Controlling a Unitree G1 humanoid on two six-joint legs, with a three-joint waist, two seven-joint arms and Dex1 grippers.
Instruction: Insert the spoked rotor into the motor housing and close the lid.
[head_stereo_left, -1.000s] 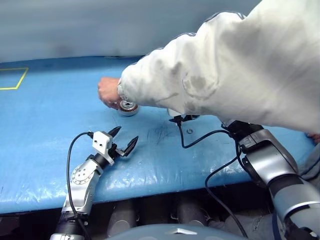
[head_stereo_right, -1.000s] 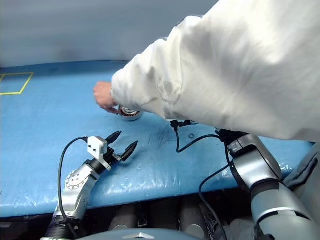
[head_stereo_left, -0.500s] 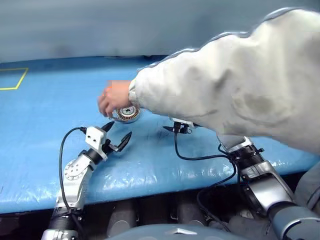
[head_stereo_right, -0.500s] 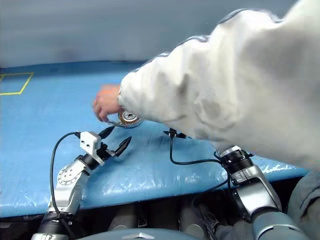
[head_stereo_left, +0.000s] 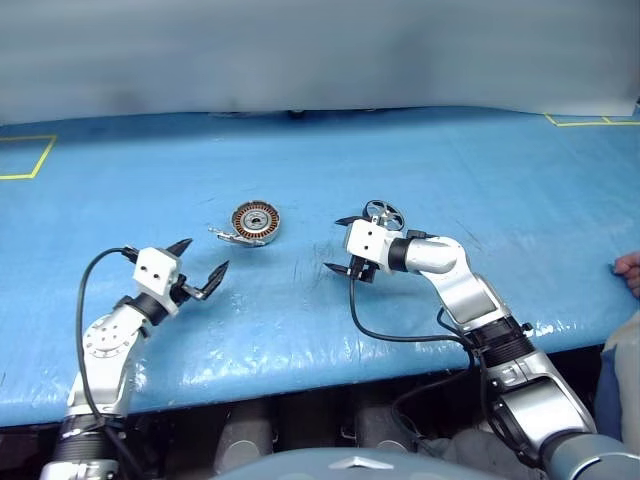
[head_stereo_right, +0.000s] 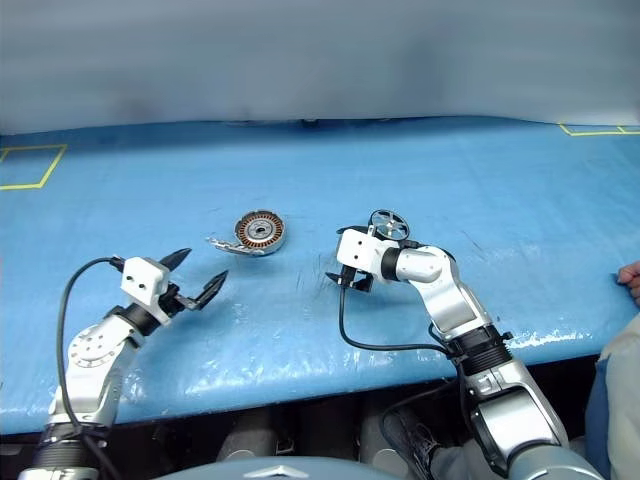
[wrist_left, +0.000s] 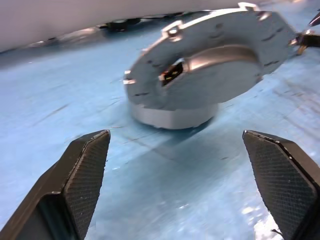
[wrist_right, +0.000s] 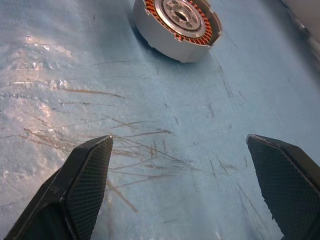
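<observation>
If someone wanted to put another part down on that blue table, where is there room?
Bare stretches: the blue table left of the motor housing, and the far right past the spoked rotor. It is tighter in the middle, where the housing, the lid against it, the rotor and the right gripper cluster.

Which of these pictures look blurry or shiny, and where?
Left wrist view: the lid, tilted against the motor housing, looks soft and smeared, while the hand's fingers look sharp. Right wrist view: the housing's copper windings are crisp; glare patches sit on the scratched blue table cover. Eye views: sheen along the cover's front edge; the back wall is hazy.
</observation>
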